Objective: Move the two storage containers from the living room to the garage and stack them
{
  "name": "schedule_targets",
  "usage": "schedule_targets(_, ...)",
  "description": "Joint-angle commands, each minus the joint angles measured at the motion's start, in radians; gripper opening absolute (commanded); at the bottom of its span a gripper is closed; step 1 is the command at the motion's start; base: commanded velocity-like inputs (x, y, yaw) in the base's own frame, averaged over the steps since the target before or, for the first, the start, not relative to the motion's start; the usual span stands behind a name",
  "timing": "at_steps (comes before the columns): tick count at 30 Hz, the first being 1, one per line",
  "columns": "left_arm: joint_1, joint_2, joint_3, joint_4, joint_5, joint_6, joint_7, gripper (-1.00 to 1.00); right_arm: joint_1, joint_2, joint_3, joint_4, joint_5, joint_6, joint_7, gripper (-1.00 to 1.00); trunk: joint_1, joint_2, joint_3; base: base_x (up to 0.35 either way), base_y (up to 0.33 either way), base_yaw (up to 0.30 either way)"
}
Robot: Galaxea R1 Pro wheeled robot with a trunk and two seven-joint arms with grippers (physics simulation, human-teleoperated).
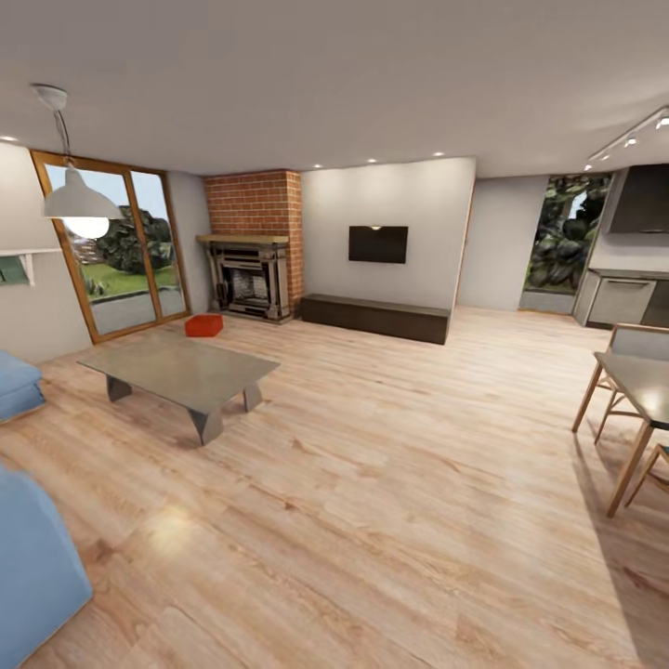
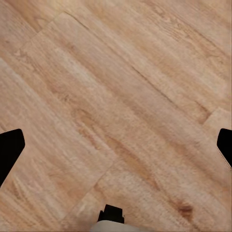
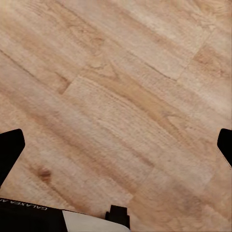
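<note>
Task barely begun. One container (image 1: 203, 324) sits on the living-room floor just beside the fireplace (image 1: 247, 277); the second is unseen. Left gripper (image 2: 116, 147) and right gripper (image 3: 116, 147) spread wide, empty.

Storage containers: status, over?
Both end effectors open over wood floor, empty. One storage container on floor by fireplace. Coffee table sits between.

One orange-red storage container (image 1: 203, 324) sits far off on the wood floor (image 1: 390, 465) by the fireplace (image 1: 247, 277), too small to tell whether it is one bin or two. Both wrist views cut off the dark fingers (image 2: 9, 150) (image 3: 9, 150) at the picture edges.
</note>
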Motion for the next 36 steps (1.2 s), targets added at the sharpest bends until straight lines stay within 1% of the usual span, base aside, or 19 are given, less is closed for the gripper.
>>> schedule_targets(1,-0.002,0.000,0.000,0.003,0.006,-0.006,-0.001,1.00,-0.002,-0.001,0.005,0.004,0.005,-0.008,0.000,1.00,0.001,-0.001,-0.002,0.327,-0.013,0.000)
schedule_targets(19,-0.002,0.000,0.000,0.003,0.006,-0.006,-0.001,1.00,-0.002,0.000,0.005,0.004,0.004,-0.008,0.000,1.00,0.001,-0.001,-0.002,0.327,-0.067,0.000)
schedule_targets(36,-0.002,0.002,0.000,0.003,0.006,-0.006,-0.001,1.00,-0.002,0.000,0.005,0.004,0.005,-0.008,0.000,1.00,0.001,-0.001,-0.002,0.327,-0.118,0.000)
